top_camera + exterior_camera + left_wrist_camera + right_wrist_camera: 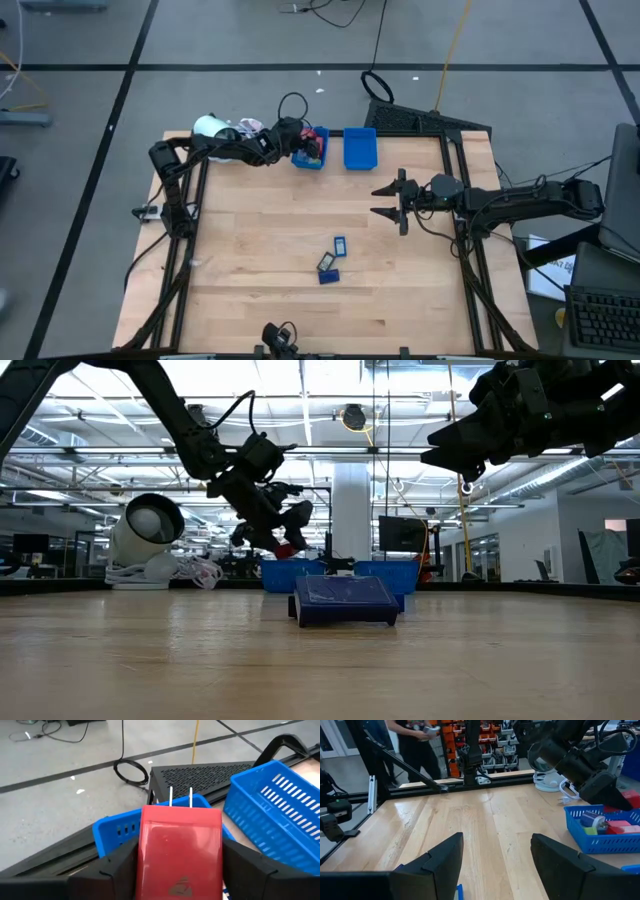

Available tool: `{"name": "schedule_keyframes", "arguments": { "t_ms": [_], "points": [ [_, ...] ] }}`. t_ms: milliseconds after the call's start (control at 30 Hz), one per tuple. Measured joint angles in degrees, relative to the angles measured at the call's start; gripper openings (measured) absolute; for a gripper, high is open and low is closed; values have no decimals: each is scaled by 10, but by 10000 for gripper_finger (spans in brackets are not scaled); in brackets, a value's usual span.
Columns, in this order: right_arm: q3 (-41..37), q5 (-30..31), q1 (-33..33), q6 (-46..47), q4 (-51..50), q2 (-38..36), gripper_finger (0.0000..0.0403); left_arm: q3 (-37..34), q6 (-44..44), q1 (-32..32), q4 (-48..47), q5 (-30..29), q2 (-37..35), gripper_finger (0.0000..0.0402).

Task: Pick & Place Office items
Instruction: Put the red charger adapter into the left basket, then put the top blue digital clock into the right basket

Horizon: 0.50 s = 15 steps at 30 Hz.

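My two arms are dark and jointed, with black cables looping along them and blunt, wedge-shaped black fingers.

red two-pronged plug block (181,851) between the left jaws, above a blue bin (116,833)

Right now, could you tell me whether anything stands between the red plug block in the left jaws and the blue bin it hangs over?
Nothing visible does. The left gripper holds the red plug block directly above the near blue bin, which already holds a few items but has no lid or cover.
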Motion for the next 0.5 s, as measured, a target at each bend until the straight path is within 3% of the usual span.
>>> {"name": "schedule_keyframes", "arguments": {
  "t_ms": [233, 500],
  "points": [
    [0, 0, 0, 0, 0, 0, 222, 0, 11, -1, 3, 1, 0, 292],
    [0, 0, 0, 0, 0, 0, 222, 0, 15, -2, -2, 5, -11, 311]
  ]
}}
